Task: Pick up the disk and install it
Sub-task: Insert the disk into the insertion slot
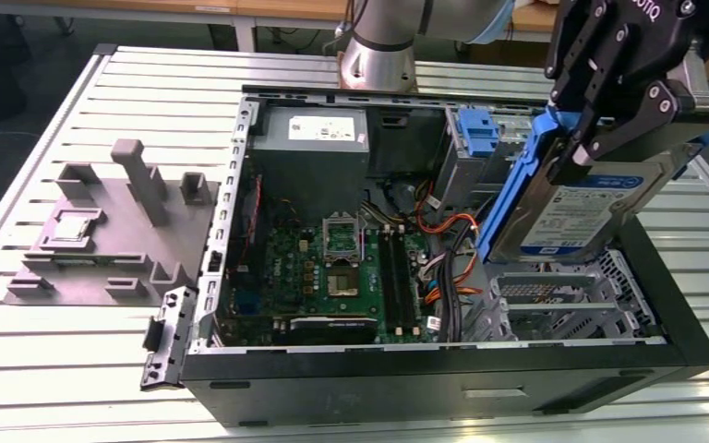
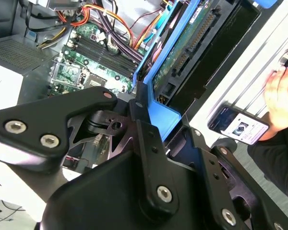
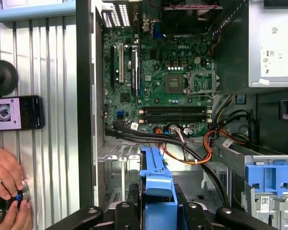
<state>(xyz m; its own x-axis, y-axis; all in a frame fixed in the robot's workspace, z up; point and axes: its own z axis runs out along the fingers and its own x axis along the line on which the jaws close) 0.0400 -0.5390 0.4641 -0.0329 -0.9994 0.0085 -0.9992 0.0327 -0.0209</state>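
Grey fixture [image 1: 108, 231] sat on the exterior view's left. Open case [image 1: 453, 369] was mid-frame, motherboard [image 1: 330, 268] exposed. At right, the gripper [image 1: 611, 129] had its jaws pinching the disk [image 1: 576, 217] by its blue carrier edges, tilted above the drive cage [image 1: 564, 300]. Judged rigid, fairly heavy and shock-sensitive, so grip the frame, not the face. The white-and-blue label's print wasn't legible.

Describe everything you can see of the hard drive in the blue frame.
The flat rectangular silver-grey metal disk bears a white-and-blue label inside a blue plastic carrier frame. The second wrist view shows its green circuit board underside. The black pincer is shut on its upper end, holding it steeply tilted above the perforated metal drive cage of the open black computer case, on the exterior view's right. Whether its lower end touches the cage cannot be told.
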